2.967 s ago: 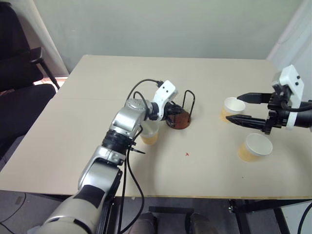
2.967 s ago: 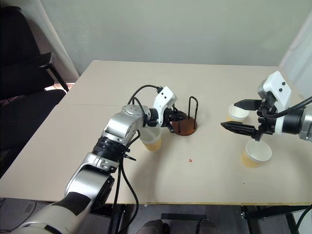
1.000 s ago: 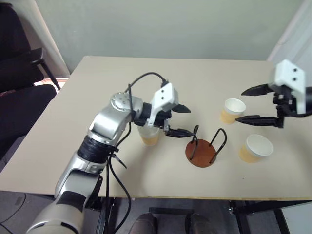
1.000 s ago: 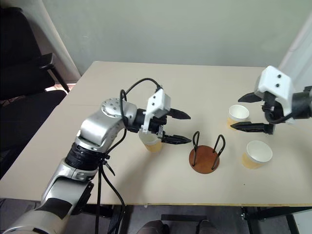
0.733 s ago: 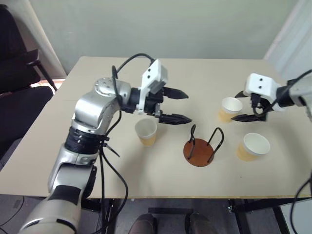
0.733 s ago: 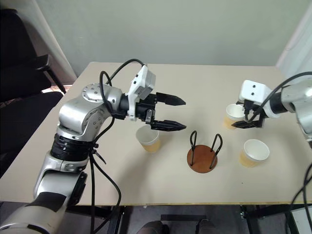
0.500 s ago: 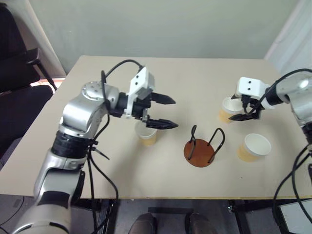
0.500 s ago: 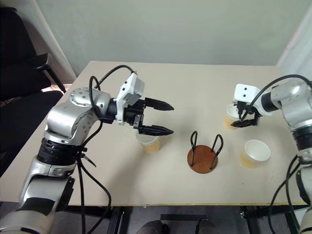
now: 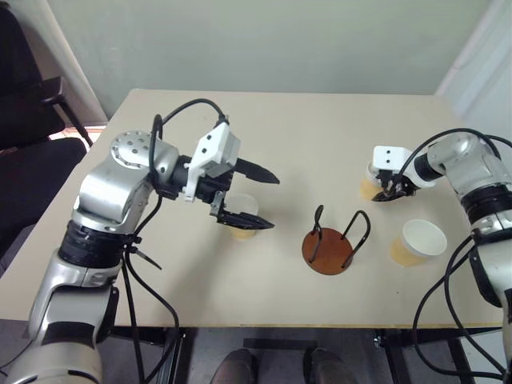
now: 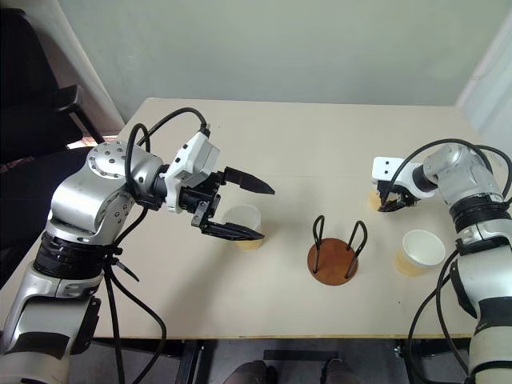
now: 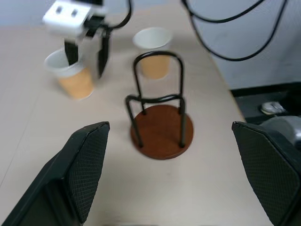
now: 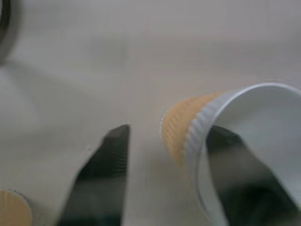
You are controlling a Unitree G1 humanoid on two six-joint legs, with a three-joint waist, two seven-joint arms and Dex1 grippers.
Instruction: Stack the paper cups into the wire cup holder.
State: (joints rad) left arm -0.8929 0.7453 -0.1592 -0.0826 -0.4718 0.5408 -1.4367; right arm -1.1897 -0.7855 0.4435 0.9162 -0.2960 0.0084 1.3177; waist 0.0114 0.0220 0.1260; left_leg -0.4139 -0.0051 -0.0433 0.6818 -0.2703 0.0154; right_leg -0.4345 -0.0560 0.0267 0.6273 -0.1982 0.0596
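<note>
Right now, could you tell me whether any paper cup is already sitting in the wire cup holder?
No, the wire cup holder stands empty, its reddish-brown base bare between the two wire loops.

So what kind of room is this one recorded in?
Probably an office or lab test room: a plain beige table against a bare pale wall, and a black office chair beside the table.

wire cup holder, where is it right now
In the left eye view the wire cup holder stands empty near the table's front edge, between the left-side cup and the two right-side cups.
</note>
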